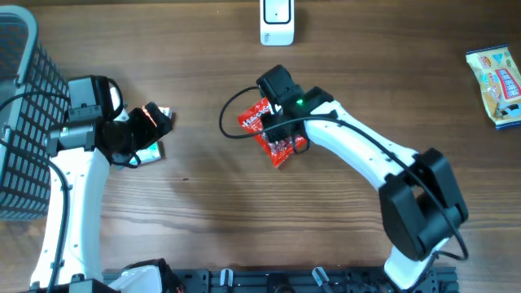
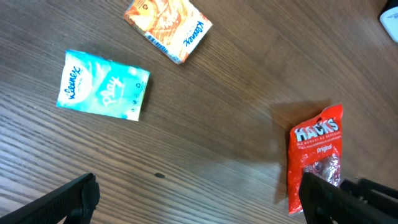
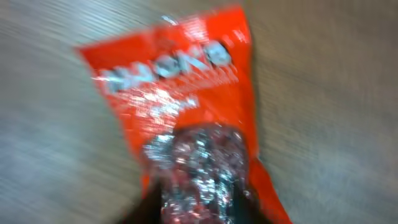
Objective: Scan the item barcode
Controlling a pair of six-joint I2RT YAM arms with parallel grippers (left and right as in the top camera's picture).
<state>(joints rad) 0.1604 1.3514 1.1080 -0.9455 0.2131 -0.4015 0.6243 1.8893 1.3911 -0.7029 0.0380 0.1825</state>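
Note:
The item is a red Hacks candy bag (image 1: 273, 134) raised off the wooden table, mid-table. My right gripper (image 1: 281, 110) sits right over its middle. In the blurred right wrist view the bag (image 3: 180, 112) fills the frame and its silvery window lies between my dark fingers; whether they press on it I cannot make out. My left gripper (image 1: 151, 122) hangs open to the left, nothing between its fingers (image 2: 68, 199). The bag (image 2: 314, 155) shows at the right of that view. No barcode is visible. A white scanner (image 1: 277, 22) stands at the far edge.
Two Kleenex packs lie under the left gripper: a teal one (image 2: 102, 85) and an orange one (image 2: 166, 25). A dark wire basket (image 1: 20, 106) stands at the left edge. A yellow and blue snack pack (image 1: 498, 85) lies at the far right.

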